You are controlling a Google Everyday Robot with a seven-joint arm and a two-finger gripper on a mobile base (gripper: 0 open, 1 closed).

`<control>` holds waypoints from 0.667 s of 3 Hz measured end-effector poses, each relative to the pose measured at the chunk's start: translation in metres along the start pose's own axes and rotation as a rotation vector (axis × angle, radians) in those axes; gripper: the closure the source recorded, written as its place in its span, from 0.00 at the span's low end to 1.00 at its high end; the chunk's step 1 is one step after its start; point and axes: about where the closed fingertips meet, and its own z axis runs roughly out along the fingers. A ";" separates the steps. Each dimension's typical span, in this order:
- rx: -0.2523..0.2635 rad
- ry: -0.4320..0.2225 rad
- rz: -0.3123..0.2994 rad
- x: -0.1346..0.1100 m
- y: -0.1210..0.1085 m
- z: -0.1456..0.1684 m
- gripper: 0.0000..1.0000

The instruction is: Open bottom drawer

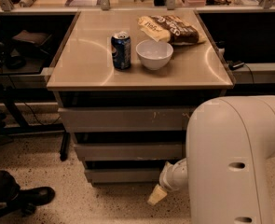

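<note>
While bottom drawer [123, 175] looks shut, I have hand [157, 195] just below its right end; spread or pressed, I cannot tell; whole pull left.

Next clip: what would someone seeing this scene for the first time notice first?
The bulky white robot arm fills the lower right foreground, its tan-tipped hand low near the floor, just off the right end of the plain grey bottom drawer, which appears closed. On the tan cabinet top stand a blue soda can and a white bowl, with a brown snack bag behind them.
</note>
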 end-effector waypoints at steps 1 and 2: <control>-0.023 -0.078 -0.036 0.011 0.014 0.007 0.00; -0.022 -0.078 -0.036 0.011 0.013 0.007 0.00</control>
